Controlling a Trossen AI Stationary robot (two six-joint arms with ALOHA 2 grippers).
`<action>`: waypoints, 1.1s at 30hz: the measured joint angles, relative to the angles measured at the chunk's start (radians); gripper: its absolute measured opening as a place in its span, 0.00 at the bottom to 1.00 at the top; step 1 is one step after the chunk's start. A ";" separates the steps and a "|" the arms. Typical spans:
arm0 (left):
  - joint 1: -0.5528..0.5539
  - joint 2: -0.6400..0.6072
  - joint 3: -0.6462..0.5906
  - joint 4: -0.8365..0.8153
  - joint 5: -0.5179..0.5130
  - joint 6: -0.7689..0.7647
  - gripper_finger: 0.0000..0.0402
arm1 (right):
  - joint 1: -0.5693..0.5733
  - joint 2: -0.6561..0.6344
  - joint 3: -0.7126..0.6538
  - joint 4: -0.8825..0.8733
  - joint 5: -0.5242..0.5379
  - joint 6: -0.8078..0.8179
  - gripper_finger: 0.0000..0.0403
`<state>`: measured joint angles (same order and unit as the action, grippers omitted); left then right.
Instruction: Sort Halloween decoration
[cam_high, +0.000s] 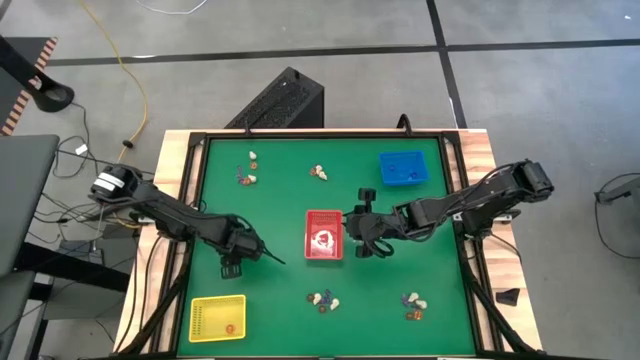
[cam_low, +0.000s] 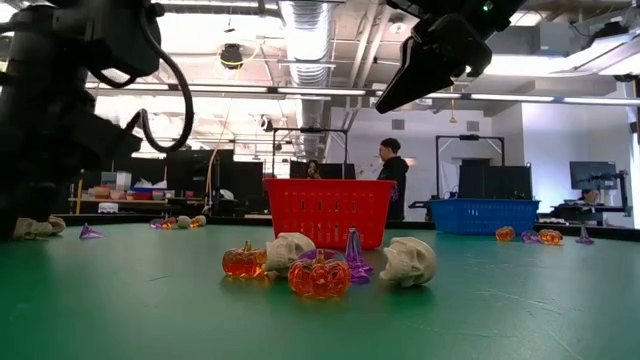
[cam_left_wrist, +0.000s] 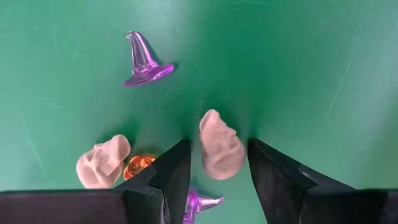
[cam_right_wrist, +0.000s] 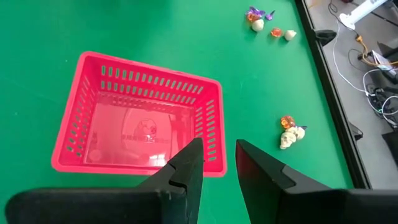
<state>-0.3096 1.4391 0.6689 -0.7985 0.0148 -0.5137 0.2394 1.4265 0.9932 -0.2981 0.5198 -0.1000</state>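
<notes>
Small Halloween trinkets lie in clusters on the green table. My left gripper (cam_left_wrist: 217, 144) points straight down at the table's left (cam_high: 240, 248), open, its fingers on either side of a cream skull (cam_left_wrist: 221, 146) that lies on the table; I see no touch. Around it lie a purple witch hat (cam_left_wrist: 147, 62), a second skull (cam_left_wrist: 102, 162), an orange pumpkin (cam_left_wrist: 138, 167) and another purple hat (cam_left_wrist: 202, 202). My right gripper (cam_right_wrist: 219, 148) hangs open and empty beside the red tray (cam_right_wrist: 140, 115), above its right wall (cam_high: 350, 235).
The red tray (cam_high: 323, 235) stands mid-table, a blue tray (cam_high: 403, 168) at the far right, a yellow tray (cam_high: 217, 318) at the near left. More trinket clusters lie far left (cam_high: 248, 172), far middle (cam_high: 319, 172), near middle (cam_high: 322, 300) and near right (cam_high: 413, 305).
</notes>
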 joint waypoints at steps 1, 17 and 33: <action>0.000 0.009 0.000 0.001 -0.001 0.004 0.38 | 0.000 0.000 0.000 0.000 0.000 -0.008 0.31; 0.002 -0.052 -0.007 0.016 -0.063 -0.006 0.15 | -0.006 0.000 0.000 0.000 0.000 -0.017 0.31; 0.051 -0.172 -0.004 0.605 -0.140 0.307 0.16 | -0.007 0.000 0.000 -0.034 0.001 -0.017 0.31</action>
<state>-0.2586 1.2671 0.6651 -0.1934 -0.1247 -0.2068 0.2325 1.4265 0.9932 -0.3321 0.5205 -0.1165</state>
